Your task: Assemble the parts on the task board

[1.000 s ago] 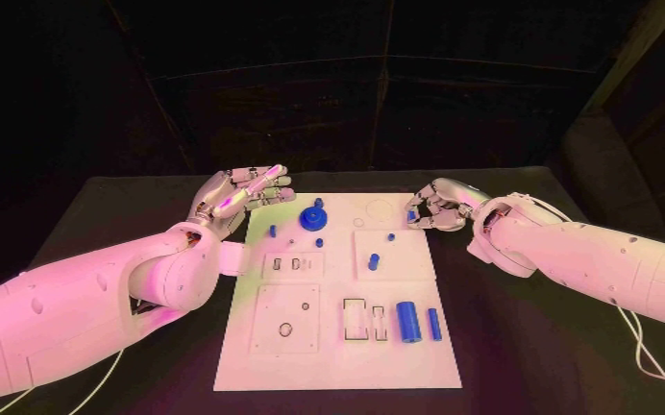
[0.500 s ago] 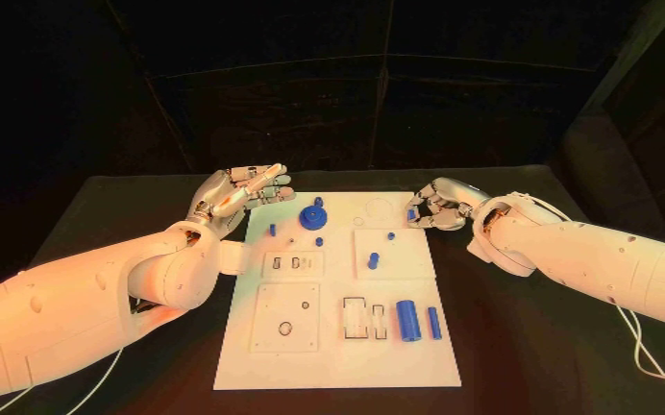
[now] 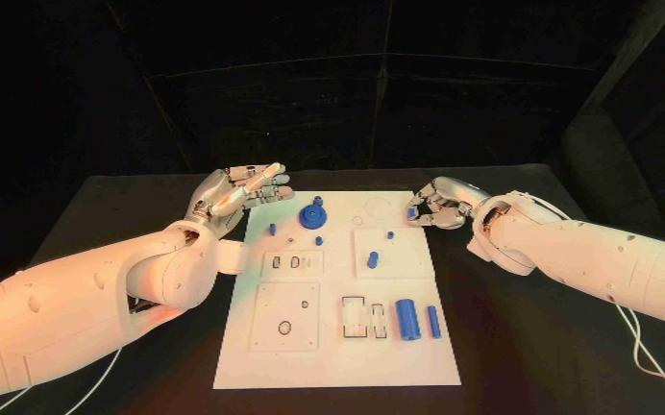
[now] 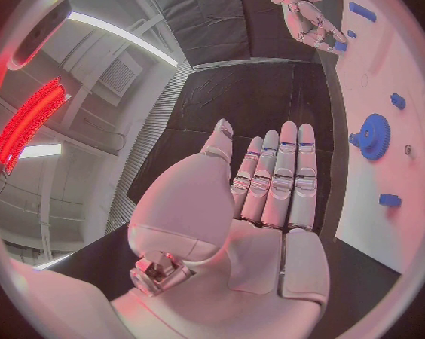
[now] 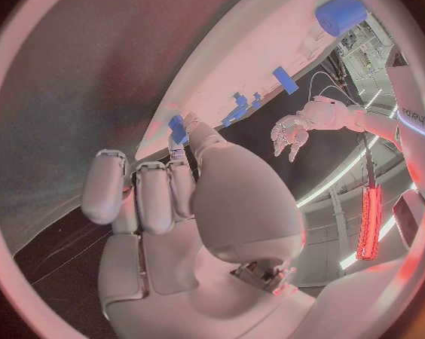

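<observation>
The white task board (image 3: 337, 338) lies at the centre of the black tabletop (image 3: 125, 213), carrying blue parts including a gear (image 3: 313, 216) at its far end and a cylinder (image 3: 409, 320) near its right edge. The left hand (image 3: 243, 192) hovers off the board's far-left corner, fingers straight, pressed side by side, holding nothing. The right hand (image 3: 432, 206) sits at the far-right corner, fingers curled, pinching a small blue part (image 5: 178, 128).

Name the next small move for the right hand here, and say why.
Probably carry the small blue part inward over the task board toward an unfilled recess. The right hand pinches that part in its fingers at the board's far right edge, above the surface, while the left hand hovers open, holding nothing.
</observation>
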Available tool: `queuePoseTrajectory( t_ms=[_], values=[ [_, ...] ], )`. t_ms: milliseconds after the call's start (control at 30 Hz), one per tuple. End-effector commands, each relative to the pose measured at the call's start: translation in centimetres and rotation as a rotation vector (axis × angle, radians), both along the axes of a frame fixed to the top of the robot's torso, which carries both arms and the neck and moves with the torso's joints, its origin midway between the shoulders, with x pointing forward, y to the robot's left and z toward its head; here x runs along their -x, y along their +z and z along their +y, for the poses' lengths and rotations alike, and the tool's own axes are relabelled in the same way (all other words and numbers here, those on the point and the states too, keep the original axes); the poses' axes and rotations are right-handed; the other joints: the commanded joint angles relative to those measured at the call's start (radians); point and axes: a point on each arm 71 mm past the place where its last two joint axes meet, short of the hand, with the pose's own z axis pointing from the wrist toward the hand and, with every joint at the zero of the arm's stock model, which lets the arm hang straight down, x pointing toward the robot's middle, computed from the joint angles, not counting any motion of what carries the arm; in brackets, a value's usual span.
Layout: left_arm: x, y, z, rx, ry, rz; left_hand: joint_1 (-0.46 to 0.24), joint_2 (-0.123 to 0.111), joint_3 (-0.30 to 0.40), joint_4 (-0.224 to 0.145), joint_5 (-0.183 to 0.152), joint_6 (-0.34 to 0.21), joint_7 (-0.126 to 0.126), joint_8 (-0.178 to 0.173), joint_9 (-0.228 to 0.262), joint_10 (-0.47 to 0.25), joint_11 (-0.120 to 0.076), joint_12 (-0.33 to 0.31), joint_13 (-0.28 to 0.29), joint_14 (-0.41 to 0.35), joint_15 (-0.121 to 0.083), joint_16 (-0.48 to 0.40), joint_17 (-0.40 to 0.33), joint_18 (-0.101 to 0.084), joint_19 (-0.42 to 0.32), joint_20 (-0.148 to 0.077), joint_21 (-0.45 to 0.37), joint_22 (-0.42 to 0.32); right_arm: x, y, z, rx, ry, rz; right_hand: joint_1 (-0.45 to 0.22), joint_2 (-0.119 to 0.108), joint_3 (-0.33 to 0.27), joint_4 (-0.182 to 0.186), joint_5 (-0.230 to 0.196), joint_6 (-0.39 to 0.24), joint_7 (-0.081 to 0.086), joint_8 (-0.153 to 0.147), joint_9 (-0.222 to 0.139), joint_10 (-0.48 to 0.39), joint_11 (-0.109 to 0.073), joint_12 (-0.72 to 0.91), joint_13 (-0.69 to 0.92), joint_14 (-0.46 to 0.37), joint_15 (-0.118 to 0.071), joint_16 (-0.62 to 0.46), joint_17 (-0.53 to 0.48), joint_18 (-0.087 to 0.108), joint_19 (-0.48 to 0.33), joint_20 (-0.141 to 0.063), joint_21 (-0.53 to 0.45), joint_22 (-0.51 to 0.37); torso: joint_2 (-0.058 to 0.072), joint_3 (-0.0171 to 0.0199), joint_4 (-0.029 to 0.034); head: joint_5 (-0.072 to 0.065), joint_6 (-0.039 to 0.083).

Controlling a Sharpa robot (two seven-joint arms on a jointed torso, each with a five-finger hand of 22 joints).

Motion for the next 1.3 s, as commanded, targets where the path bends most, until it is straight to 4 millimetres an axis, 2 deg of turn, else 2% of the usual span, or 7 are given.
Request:
queuePoseTrajectory(
  t_ms=[33,433,600,733,900,1200,1300],
  values=[
    [0.0,0.1,0.0,0.006,-0.009,-0.009,0.007,0.002,-0.001,-0.005,0.003,0.006,0.001,-0.007,-0.001,0.007,0.002,-0.004,-0.001,-0.003,0.002,-0.006,-0.001,0.007,-0.005,0.001,-0.004,-0.001,0.0,0.3,0.1,-0.021,0.005,-0.026,0.007,0.023,0.011,-0.002,-0.001,0.025,-0.012,0.01,0.007,0.004,-0.008,0.007,0.056,0.032,-0.01,0.004,0.003,-0.007,0.003,-0.008,0.005,0.005,0.0,0.0004,-0.0011,0.0,-0.001],
    [-0.1,0.1,0.2,0.003,-0.004,-0.008,0.007,0.002,-0.001,-0.005,0.003,0.006,0.001,-0.007,-0.001,0.007,0.002,-0.004,-0.001,-0.003,0.002,-0.006,-0.001,0.007,-0.005,0.001,-0.004,-0.001,0.8,1.4,0.3,-0.088,-0.054,-0.099,0.004,0.027,0.028,-0.01,0.013,0.039,-0.018,0.011,0.007,0.01,-0.014,0.012,0.061,0.033,-0.016,0.006,0.008,-0.01,0.009,-0.014,0.01,0.017,-0.002,-0.0001,-0.0012,-0.005,-0.001],
    [0.0,0.1,0.2,0.004,-0.005,-0.008,0.007,0.003,-0.001,-0.006,0.003,0.005,0.002,-0.008,-0.001,0.006,0.003,-0.006,-0.001,-0.001,0.002,-0.007,-0.001,0.007,-0.002,0.001,-0.004,-0.001,2.0,2.0,1.5,-0.117,-0.101,-0.085,0.004,0.031,0.037,-0.014,0.013,0.039,-0.018,0.008,0.006,0.008,-0.015,0.006,0.056,0.033,-0.017,0.004,0.004,-0.01,0.01,-0.016,0.01,0.018,-0.002,-0.0013,0.0011,-0.007,0.002],
    [0.0,0.1,0.2,0.005,-0.008,-0.006,0.007,0.006,-0.001,-0.007,0.003,0.011,-0.001,-0.007,0.0,0.012,0.0,-0.005,0.0,0.002,0.001,-0.008,0.0,0.008,0.001,0.001,-0.003,0.0,2.9,2.5,3.4,-0.129,-0.103,-0.069,0.005,0.032,0.041,-0.017,0.014,0.039,-0.018,0.007,0.005,0.008,-0.015,0.005,0.056,0.033,-0.018,0.004,0.004,-0.01,0.011,-0.017,0.011,0.019,-0.002,-0.0009,0.0026,-0.004,0.004],
    [0.0,0.1,0.2,0.006,-0.013,-0.003,0.005,0.011,-0.004,-0.01,0.003,0.026,-0.007,-0.004,0.001,0.039,-0.008,0.0,0.003,0.028,-0.008,-0.003,0.005,0.008,0.018,-0.006,0.001,0.003,4.1,3.0,7.2,-0.128,-0.054,-0.051,0.005,0.031,0.045,-0.02,0.018,0.04,-0.018,0.006,0.005,0.008,-0.015,0.005,0.055,0.033,-0.018,0.004,0.005,-0.011,0.012,-0.017,0.011,0.021,-0.003,-0.0023,0.0027,0.003,0.003],
    [-0.1,0.1,0.3,0.003,-0.02,0.002,0.006,0.02,-0.012,-0.013,0.003,0.061,-0.024,-0.002,0.001,0.096,-0.028,-0.001,0.004,0.107,-0.034,0.018,0.032,0.009,0.077,-0.031,0.026,0.012,4.8,2.8,14.0,-0.067,0.069,-0.014,-0.008,0.021,0.054,-0.027,0.045,0.042,-0.018,0.002,0.004,0.009,-0.015,0.002,0.055,0.033,-0.018,0.004,0.004,-0.011,0.013,-0.018,0.011,0.02,-0.006,-0.0072,0.0095,0.021,-0.008],
    [-0.1,0.1,0.3,-0.003,-0.021,0.002,0.006,0.021,-0.015,-0.013,0.003,0.067,-0.026,-0.003,0.001,0.108,-0.032,-0.003,0.004,0.124,-0.039,0.022,0.039,0.008,0.09,-0.036,0.031,0.013,4.9,2.6,15.4,-0.043,0.091,0.004,-0.01,0.021,0.059,-0.029,0.05,0.041,-0.017,-0.001,0.003,0.007,-0.015,-0.001,0.052,0.032,-0.018,0.002,0.001,-0.011,0.013,-0.018,0.011,0.02,-0.007,-0.0064,0.0073,0.027,-0.015]
  ],
)
